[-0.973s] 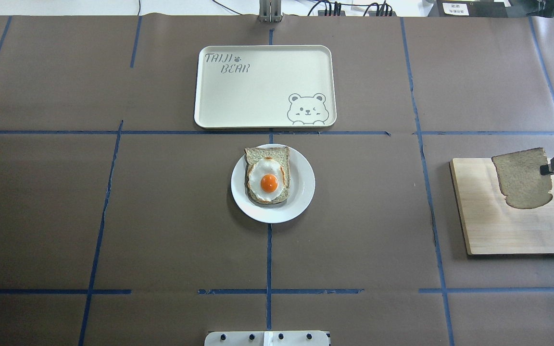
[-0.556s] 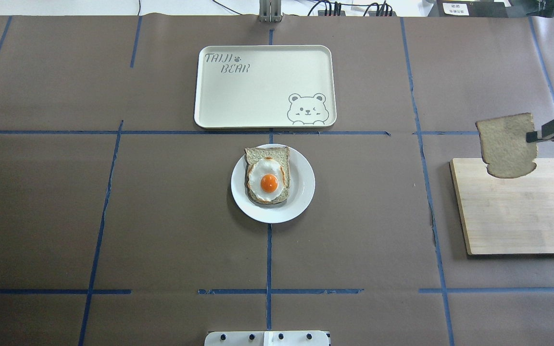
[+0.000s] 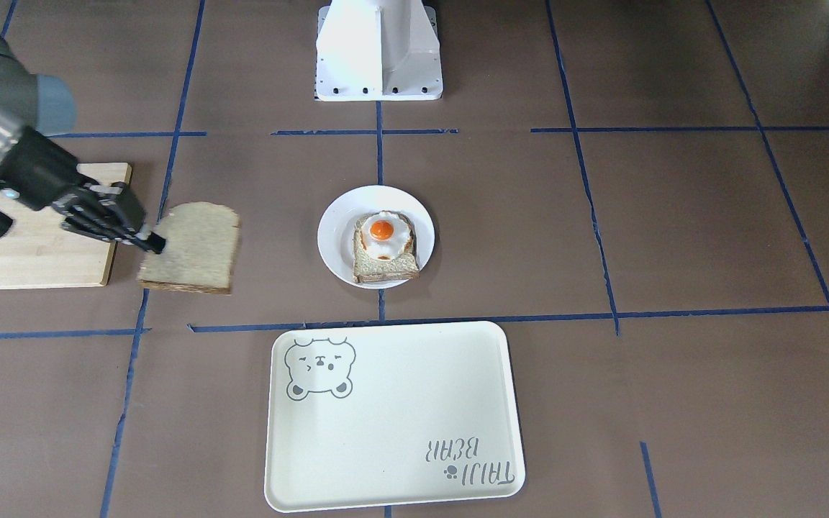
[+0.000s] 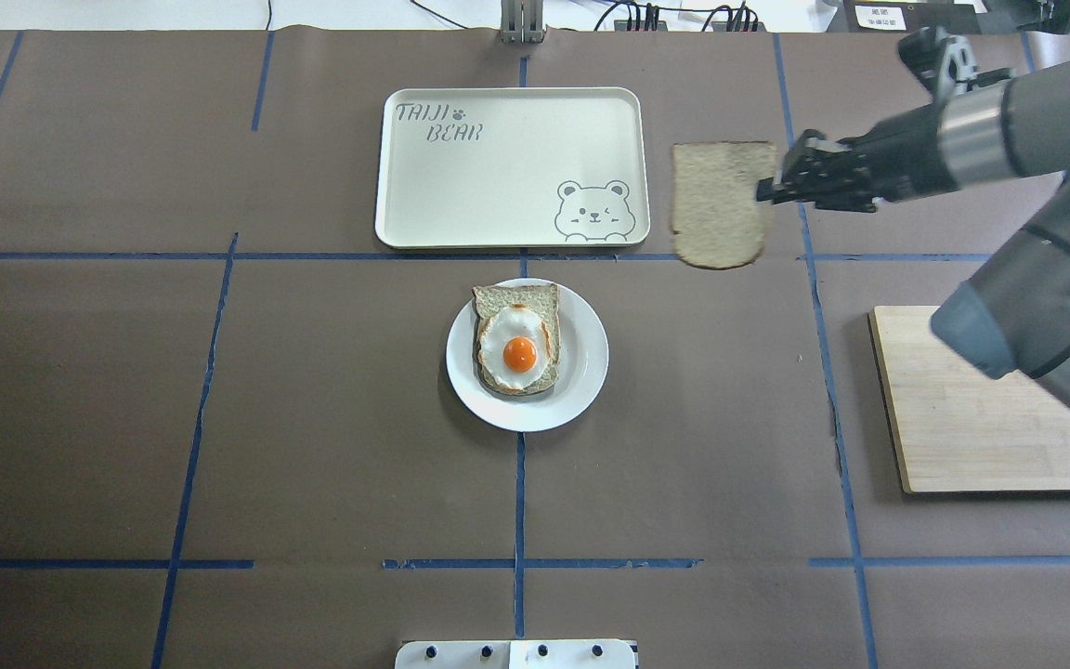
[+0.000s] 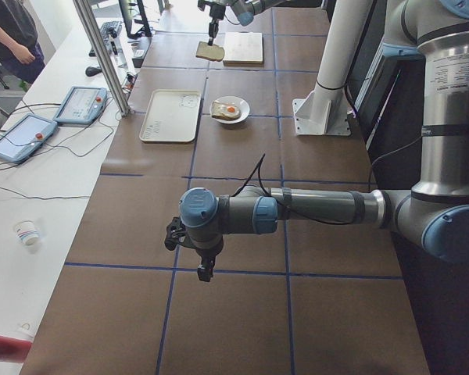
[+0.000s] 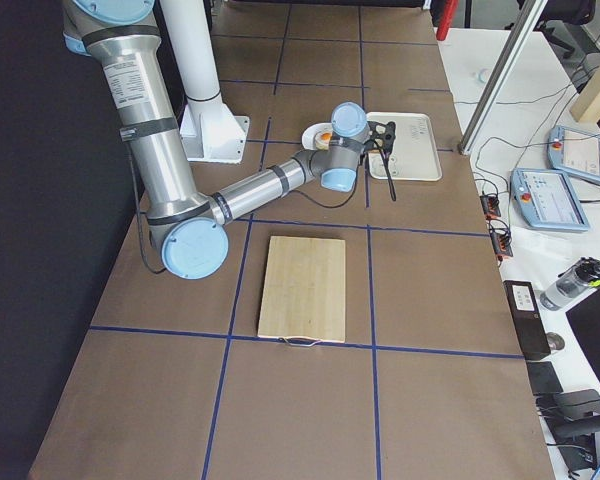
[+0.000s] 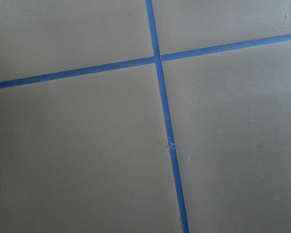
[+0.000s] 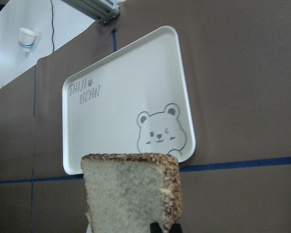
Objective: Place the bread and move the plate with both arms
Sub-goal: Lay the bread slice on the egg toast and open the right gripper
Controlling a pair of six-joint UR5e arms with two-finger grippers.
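My right gripper (image 4: 765, 191) is shut on one edge of the bread (image 4: 719, 206), a plain pale-tan slice, and holds it in the air just right of the tray. In the front-facing view the gripper (image 3: 152, 242) holds the slice (image 3: 195, 248) between the cutting board and the plate. The right wrist view shows the bread (image 8: 128, 194) close up. The white plate (image 4: 586, 372) sits at the table's middle and carries a second slice with a fried egg (image 4: 518, 342). My left gripper (image 5: 205, 266) shows only in the exterior left view, far from the plate; I cannot tell if it is open.
A cream tray with a bear drawing (image 4: 498, 158) lies beyond the plate. A wooden cutting board (image 4: 972, 437) lies at the right with nothing on it. The robot's white base (image 3: 378, 50) stands at the near edge. Blue tape lines cross the brown table.
My right gripper has carried the bread up off the cutting board, away from the robot and leftward, to beside the tray's right edge. The arm has come into the overhead view.
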